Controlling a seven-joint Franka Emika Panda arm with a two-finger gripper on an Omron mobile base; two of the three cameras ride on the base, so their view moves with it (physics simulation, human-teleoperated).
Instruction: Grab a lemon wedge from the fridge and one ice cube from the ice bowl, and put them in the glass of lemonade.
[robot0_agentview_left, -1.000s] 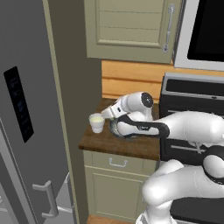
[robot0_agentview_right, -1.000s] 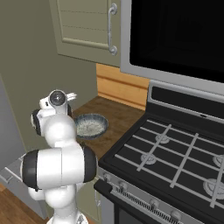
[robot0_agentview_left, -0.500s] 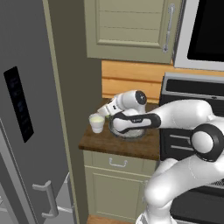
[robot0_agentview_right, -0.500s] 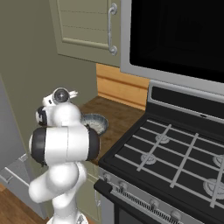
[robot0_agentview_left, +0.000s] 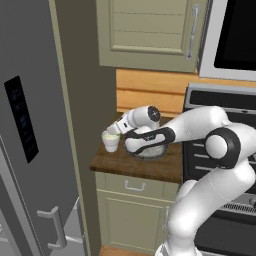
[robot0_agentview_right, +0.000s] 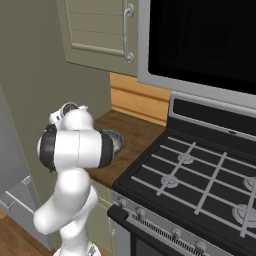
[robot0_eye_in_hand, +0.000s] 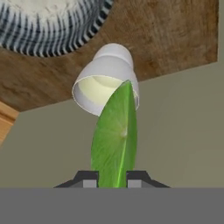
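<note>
The wedge at centre is bright green with pale veins. The cup above it is whitish, pale yellow inside. The bowl at upper left has dark-and-white striped sides and a speckled whitish inside. The counter is brown wood grain. The fridge at left is grey with a black panel.

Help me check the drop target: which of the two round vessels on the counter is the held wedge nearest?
The small whitish glass of lemonade, just beyond the lemon wedge, not the wide grey ice bowl.
</note>
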